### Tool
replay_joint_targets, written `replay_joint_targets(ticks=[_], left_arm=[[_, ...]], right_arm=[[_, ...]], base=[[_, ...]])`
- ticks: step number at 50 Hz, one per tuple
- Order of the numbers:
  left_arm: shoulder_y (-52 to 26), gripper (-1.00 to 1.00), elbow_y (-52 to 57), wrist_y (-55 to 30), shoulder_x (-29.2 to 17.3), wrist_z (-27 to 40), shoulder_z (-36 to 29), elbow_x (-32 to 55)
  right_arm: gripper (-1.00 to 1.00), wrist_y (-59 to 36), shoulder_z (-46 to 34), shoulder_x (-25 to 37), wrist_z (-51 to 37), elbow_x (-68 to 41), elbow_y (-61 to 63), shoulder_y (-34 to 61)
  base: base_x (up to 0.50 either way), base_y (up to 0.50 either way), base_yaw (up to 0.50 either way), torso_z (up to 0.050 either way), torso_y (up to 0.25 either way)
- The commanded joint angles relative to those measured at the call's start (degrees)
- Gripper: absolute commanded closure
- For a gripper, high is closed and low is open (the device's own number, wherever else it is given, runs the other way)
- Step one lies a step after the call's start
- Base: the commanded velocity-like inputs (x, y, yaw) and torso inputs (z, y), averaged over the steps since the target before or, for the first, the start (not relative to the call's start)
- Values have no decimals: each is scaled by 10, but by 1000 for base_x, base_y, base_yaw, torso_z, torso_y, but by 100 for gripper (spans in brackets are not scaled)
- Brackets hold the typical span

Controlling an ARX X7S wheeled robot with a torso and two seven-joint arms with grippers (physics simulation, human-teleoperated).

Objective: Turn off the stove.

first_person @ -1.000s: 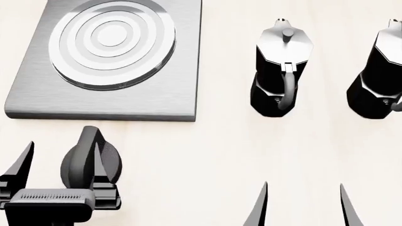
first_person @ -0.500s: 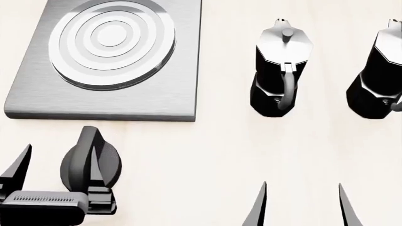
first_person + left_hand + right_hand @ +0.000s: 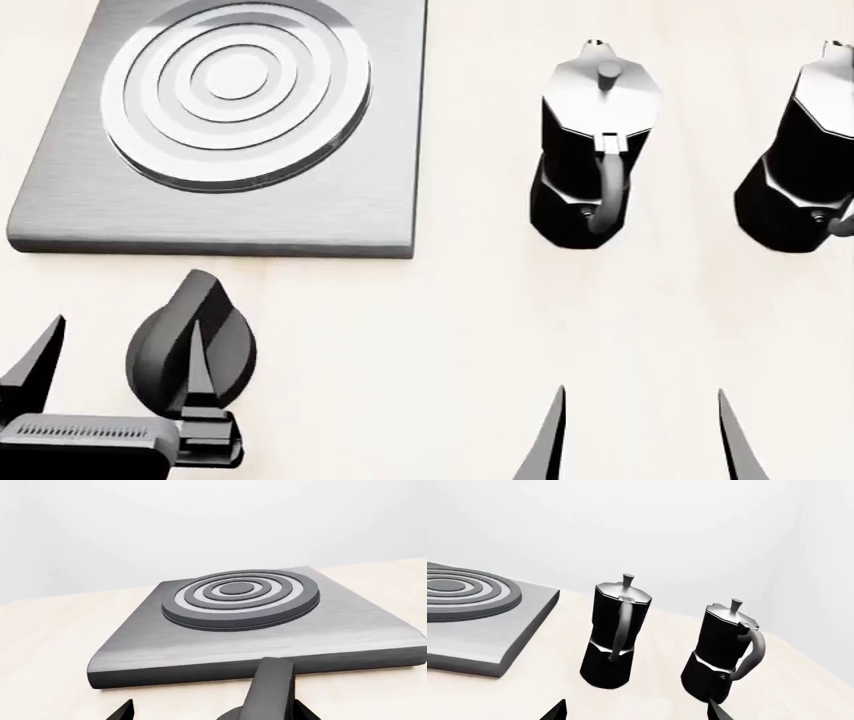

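1. The stove knob (image 3: 191, 345), round and black with a raised ridge, sits on the pale counter (image 3: 441, 330) just short of the stove plate's (image 3: 334, 200) near edge, apart from it. It lies right at the left claw (image 3: 114, 375), toward its right finger.
2. The left claw stands wide open with nothing held. One finger (image 3: 198, 375) crosses the knob's face in the head view, while the other is well out to the knob's left. Whether that finger touches the knob cannot be told.
3. The ridge points away from the claw, toward the burner (image 3: 236, 92). To grip well, I judge the claw should centre so the ridge lies between both fingers, then close squarely on it.
4. Rotate about the knob's own axis; an off-centre grip may slip off.
5. The right claw (image 3: 641, 440) hangs open and empty, with two moka pots (image 3: 597, 140) beyond it, clear of the work.
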State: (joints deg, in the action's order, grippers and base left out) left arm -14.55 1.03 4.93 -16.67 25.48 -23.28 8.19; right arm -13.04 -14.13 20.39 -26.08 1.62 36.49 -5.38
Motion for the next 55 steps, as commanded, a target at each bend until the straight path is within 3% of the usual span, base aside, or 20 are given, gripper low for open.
replay_joint_targets(ticks=[1,55], left_arm=[[11,-100,8,-9,-3,16,42,5],[44,-100,60,-49,-28,27,61,50]], right_arm=[[-100,-6,11,-9,8,13,2,0],[-100,-6,3,-3,-1,10,0,4]], base=[[0,0,0,0,0],[0,0,0,0,0]])
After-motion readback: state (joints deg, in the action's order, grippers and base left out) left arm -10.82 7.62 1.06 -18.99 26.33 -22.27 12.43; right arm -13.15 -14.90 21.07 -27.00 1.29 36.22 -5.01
